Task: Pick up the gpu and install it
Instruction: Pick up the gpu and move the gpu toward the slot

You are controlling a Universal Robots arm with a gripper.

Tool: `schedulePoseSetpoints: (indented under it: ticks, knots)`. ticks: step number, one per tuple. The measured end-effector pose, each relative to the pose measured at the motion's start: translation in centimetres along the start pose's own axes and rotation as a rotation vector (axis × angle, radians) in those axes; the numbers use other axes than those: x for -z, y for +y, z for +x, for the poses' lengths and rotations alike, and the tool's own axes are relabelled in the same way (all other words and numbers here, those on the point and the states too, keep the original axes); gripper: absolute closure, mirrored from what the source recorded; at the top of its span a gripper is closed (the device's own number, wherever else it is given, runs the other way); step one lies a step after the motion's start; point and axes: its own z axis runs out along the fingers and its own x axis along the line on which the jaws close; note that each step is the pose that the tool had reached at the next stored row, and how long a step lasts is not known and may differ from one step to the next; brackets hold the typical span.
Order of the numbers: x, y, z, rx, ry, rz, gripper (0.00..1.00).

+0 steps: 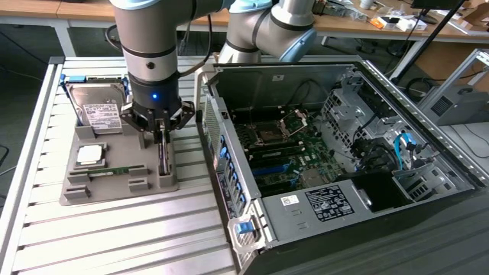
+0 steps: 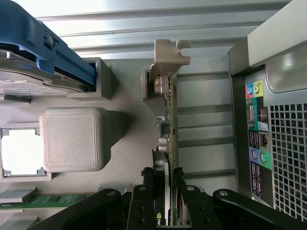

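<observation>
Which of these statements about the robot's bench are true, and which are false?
1. The graphics card stands on edge in a slot of the grey tray. True.
2. The gripper is closed on the hard drive. False: it is closed on the graphics card. The hard drive lies apart from it at the far end of the tray.
3. The computer case lies with its side open, and the board inside is visible. True.
4. The graphics card is already fitted inside the case. False: it is in the tray, outside the case.
</observation>
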Motion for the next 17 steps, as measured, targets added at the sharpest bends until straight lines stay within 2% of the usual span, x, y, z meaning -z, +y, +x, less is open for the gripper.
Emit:
schedulePoseSetpoints:
  ticks: [10,17]
  knots:
    - [0.75,0.03,-0.02,0.0,0.0,0.0,0.73]
    - [0.94,0.04,-0.03,0.0,0.0,-0.0001,0.73]
